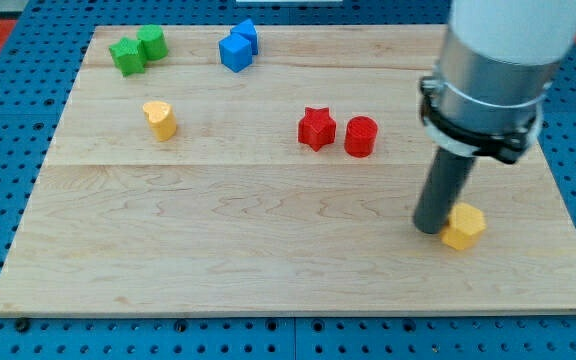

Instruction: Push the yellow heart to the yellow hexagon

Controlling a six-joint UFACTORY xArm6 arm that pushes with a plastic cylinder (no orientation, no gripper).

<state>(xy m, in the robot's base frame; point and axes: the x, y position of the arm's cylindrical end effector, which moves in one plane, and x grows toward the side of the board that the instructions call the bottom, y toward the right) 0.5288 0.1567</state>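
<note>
The yellow heart (159, 118) sits on the wooden board at the view's upper left. The yellow hexagon (463, 226) lies at the view's lower right. My tip (431, 228) rests on the board right against the hexagon's left side, far to the right of the heart. The arm's wide grey body (493, 70) hangs above the tip and hides part of the board behind it.
A red star (316, 128) and a red cylinder (361, 136) stand side by side in the middle. Two green blocks (137, 49) touch at the top left. Two blue blocks (239, 45) touch at the top middle. The board (218, 240) ends in blue pegboard all round.
</note>
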